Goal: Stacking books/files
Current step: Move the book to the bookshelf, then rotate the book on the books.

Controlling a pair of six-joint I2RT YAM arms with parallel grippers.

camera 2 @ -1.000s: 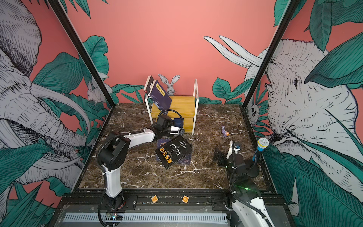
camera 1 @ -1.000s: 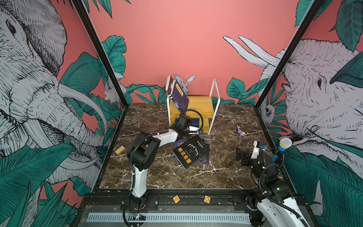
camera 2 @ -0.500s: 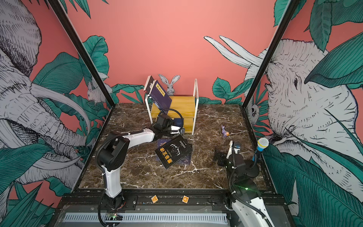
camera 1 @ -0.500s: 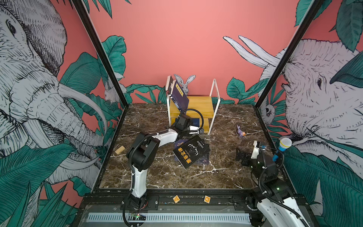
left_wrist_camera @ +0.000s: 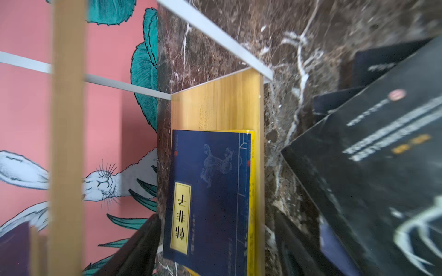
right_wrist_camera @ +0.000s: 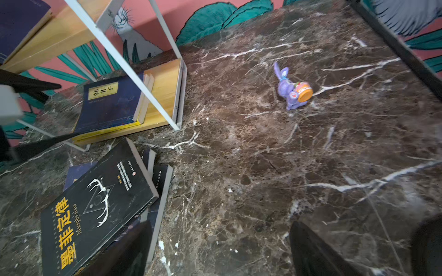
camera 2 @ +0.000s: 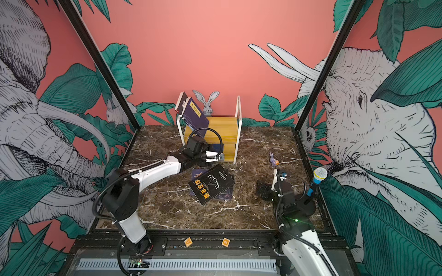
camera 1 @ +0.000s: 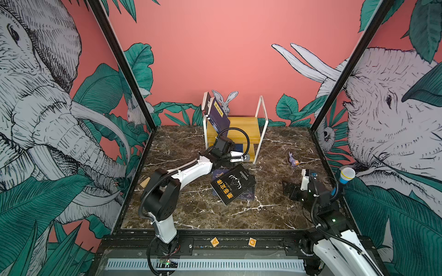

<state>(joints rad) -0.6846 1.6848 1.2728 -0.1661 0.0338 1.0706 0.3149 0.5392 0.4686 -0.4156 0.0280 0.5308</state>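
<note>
Little had shifted in the top views over the last second. The left gripper [camera 1: 242,158] stayed at the shelf's [camera 1: 244,124] lower board, jaws apart around the end of the navy book [left_wrist_camera: 210,191], which lay flat there, apparently let go. The right gripper [camera 1: 289,190] waited, jaws spread and empty, so the black book [camera 1: 233,184] lying before the shelf looked next.

Black book [camera 1: 233,184], bearing an antler emblem and yellow title, is lying askew atop navy books [right_wrist_camera: 162,181] just before the shelf [camera 1: 244,125]. A yellow-labelled book [right_wrist_camera: 107,105] is lying flat on its lower board. Leaning books [camera 1: 218,116] are tilting on its upper board.
</note>
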